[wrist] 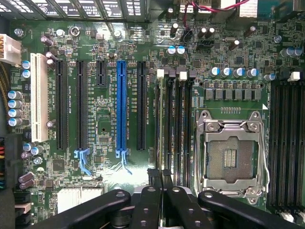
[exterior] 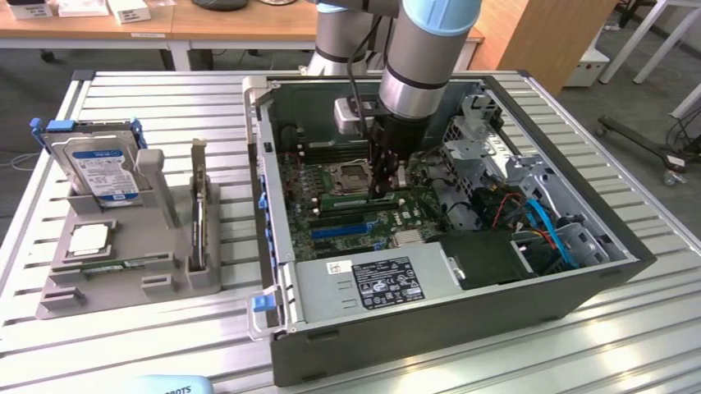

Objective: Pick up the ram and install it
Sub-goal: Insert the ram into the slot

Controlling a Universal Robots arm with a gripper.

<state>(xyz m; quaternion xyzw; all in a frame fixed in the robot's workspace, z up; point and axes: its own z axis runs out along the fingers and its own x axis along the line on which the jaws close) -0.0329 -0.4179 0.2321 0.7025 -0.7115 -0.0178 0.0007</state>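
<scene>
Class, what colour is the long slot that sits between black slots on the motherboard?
The slot is blue, clearest in the wrist view.

Slatted aluminium table (exterior: 153, 107), ribs running from 9 to 3 o'clock in the exterior view. Toward 3 o'clock, bearing an open desktop computer case (exterior: 438, 345), laid on its side with the side panel off, flat on the slats. Toward 9 o'clock, just beside the case, bearing a grey moulded parts holder (exterior: 98, 297). At 7 o'clock, at the edge, a pale blue object (exterior: 164, 384), cut off.
</scene>
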